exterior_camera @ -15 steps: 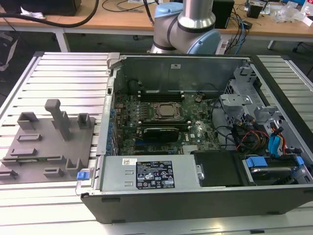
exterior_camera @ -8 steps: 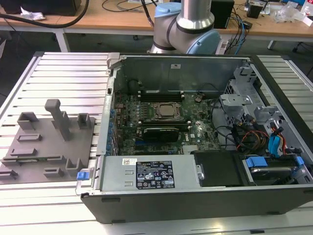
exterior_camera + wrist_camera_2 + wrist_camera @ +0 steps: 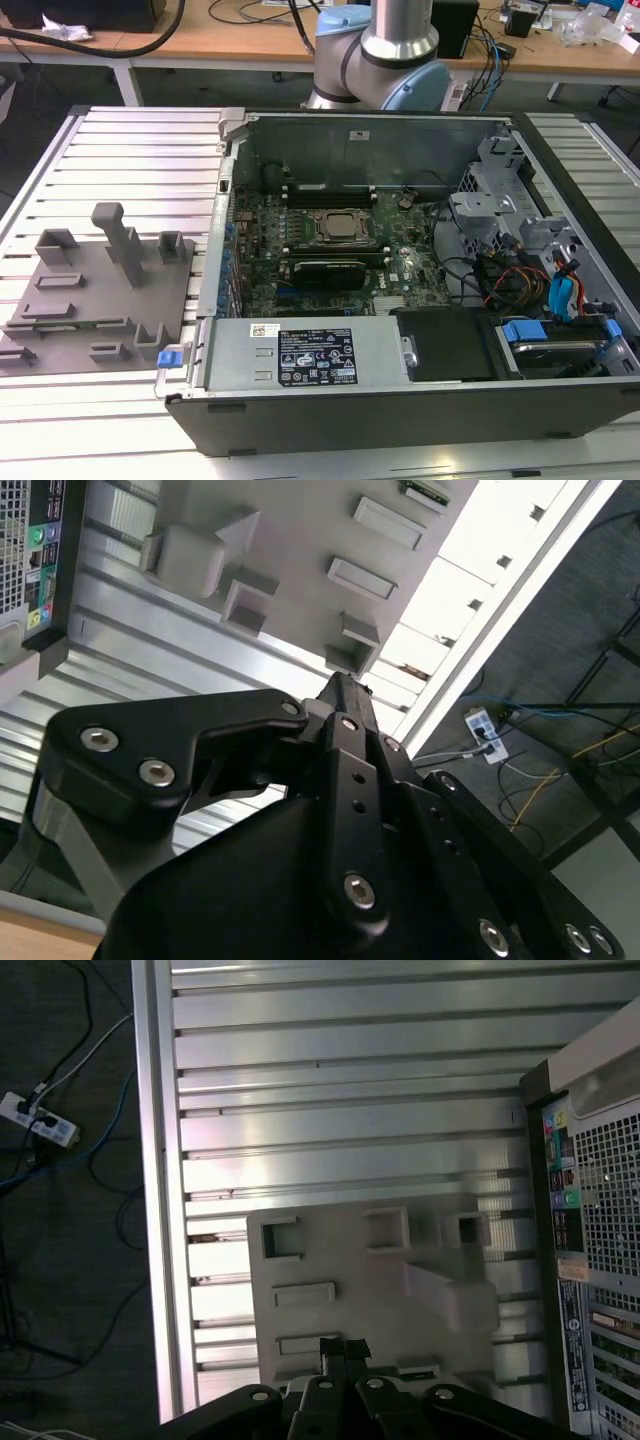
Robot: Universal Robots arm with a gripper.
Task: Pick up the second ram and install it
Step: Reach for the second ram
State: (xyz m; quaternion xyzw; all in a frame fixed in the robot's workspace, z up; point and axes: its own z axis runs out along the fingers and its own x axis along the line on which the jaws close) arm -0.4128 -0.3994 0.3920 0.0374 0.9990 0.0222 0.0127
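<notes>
In both wrist views my gripper hangs high above the grey fixture plate. Its black fingertips are pressed together with nothing between them. The second ram, a thin green-edged stick, lies in a long slot of the plate. In the first wrist view that slot sits close beside the fingertips. The exterior view shows the plate to the left of the open computer case. Inside the case lie the green motherboard and its long black memory slots.
The fixture plate carries a tall post and several raised holders. The case wall stands just to the plate's right in the exterior view. The slatted aluminium table ends at an edge, with cables on the floor beyond.
</notes>
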